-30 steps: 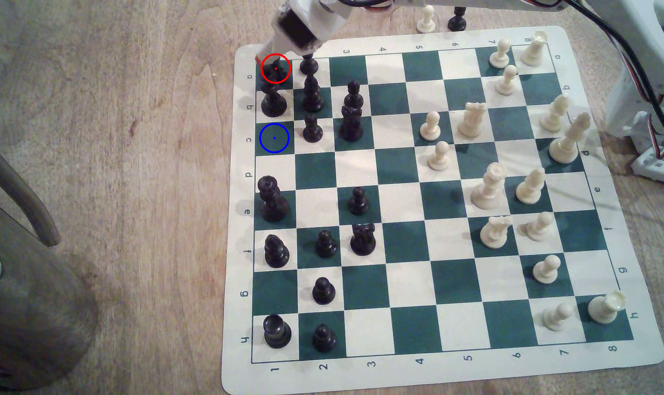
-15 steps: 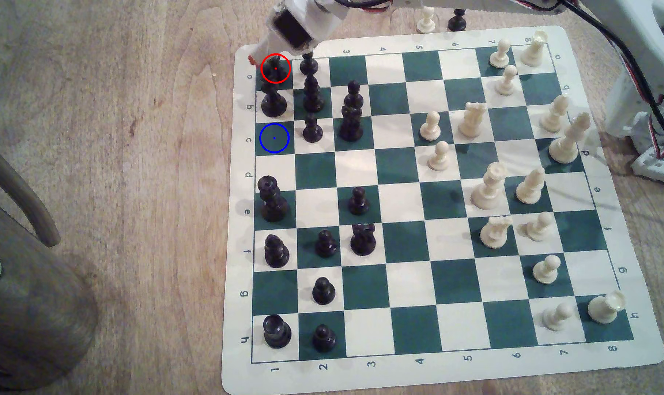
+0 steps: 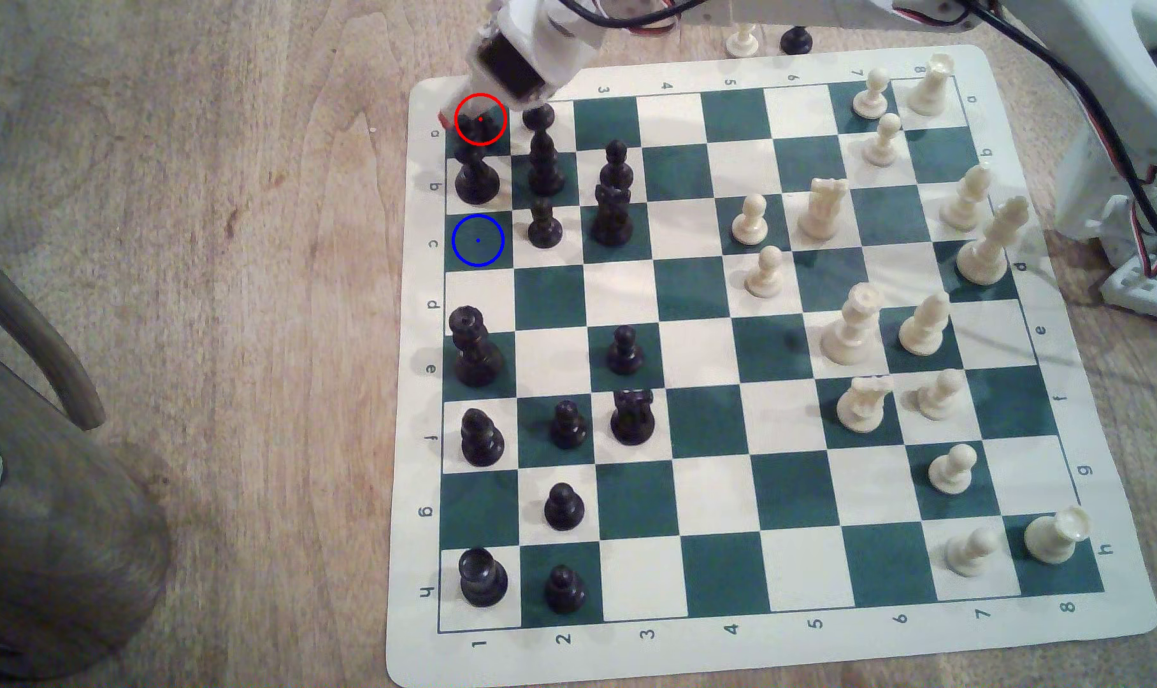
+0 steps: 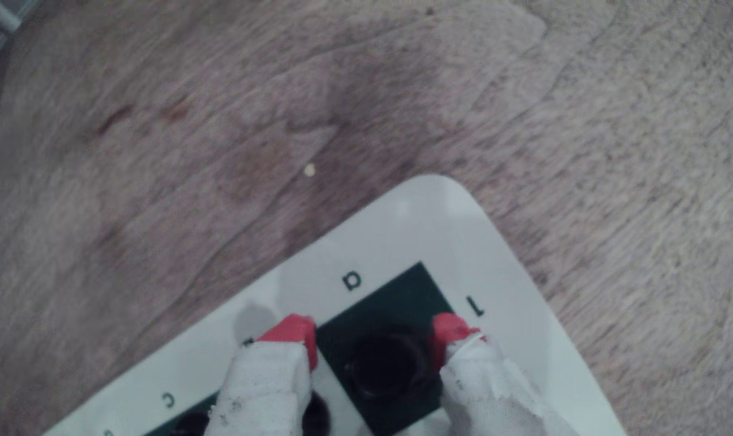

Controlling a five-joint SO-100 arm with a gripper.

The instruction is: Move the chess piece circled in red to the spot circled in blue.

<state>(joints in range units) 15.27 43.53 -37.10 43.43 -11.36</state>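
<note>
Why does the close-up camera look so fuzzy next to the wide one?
Wrist view: soft and blurred, the rook a dark blob between the red fingertips. Exterior view: sharper, though the rook is murky on its dark square, partly under the gripper.

We see the red-tipped, cloth-wrapped gripper [image 4: 373,339] straddling the short black rook [image 3: 481,122], with open wood beyond the white board corner [image 4: 436,201]. A taller black piece [image 3: 476,173] blocks the straight lane to the blue-ringed dark green square [image 3: 478,240], itself bare, a black pawn [image 3: 544,225] beside it.
</note>
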